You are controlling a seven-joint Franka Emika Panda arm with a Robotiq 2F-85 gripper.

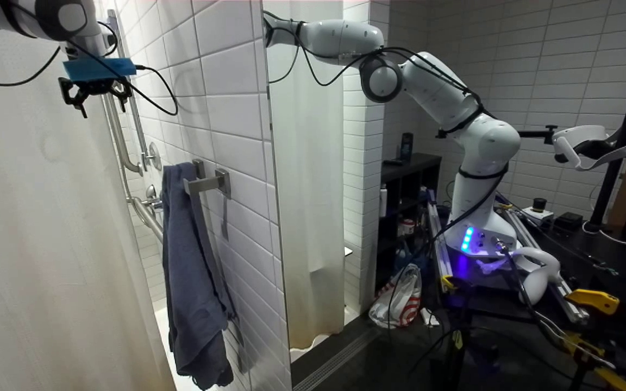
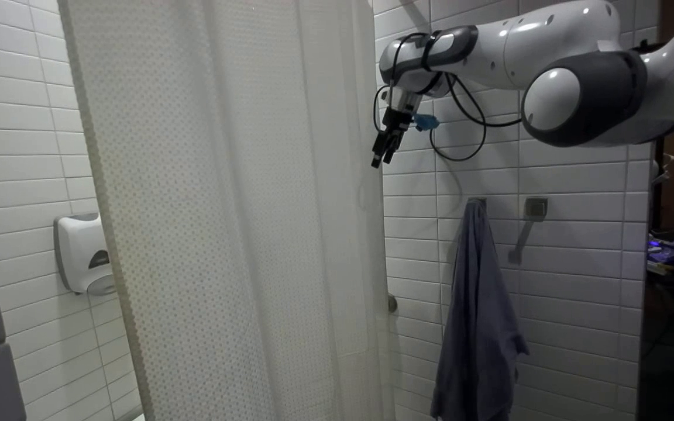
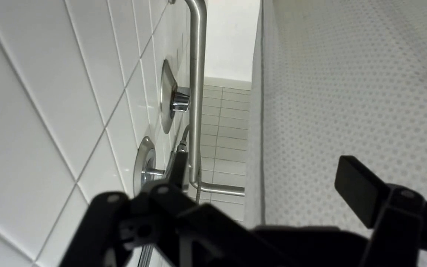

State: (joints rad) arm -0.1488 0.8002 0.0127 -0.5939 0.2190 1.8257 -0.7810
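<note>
Well to the left of the black two-finger gripper (image 2: 382, 162), in an exterior view, a white-and-grey plastic wall dispenser (image 2: 79, 248), partly hidden by the thing nearest the gripper: a tall off-white fabric shower curtain (image 2: 243, 222) with a fine dotted pattern, immediately left of the gripper and reaching from above it to far below, with its edge near the jaws. At the gripper itself, jaws spread wide and holding nothing; impossible to tell any contact with the curtain. In the wrist view, beside the gripper on the left, a wall of glossy white tiles (image 3: 24, 148); on that wall, just beyond the left finger (image 3: 179, 168), a round steel plate (image 3: 140, 163) with a chrome fitting and, farther off, a second round steel plate (image 3: 166, 92) with a chrome knob; next, ahead of the gap between the fingers and closer to the left one, a bent brushed-steel grab bar (image 3: 198, 74); then, across the gap, the long edge of the curtain, with more of its dotted fabric spread behind the right finger (image 3: 361, 191). To the right of the gripper, again in an exterior view, a blue wrapping (image 2: 426, 121) close by at the wrist; lower and farther right, well apart from the jaws, a slate-blue cloth towel (image 2: 480, 316) hanging against the tiled wall; right of that, below gripper height, a small square metal bracket (image 2: 536, 209); above and to the right, a white and dark grey jointed arm (image 2: 501, 47).
</note>
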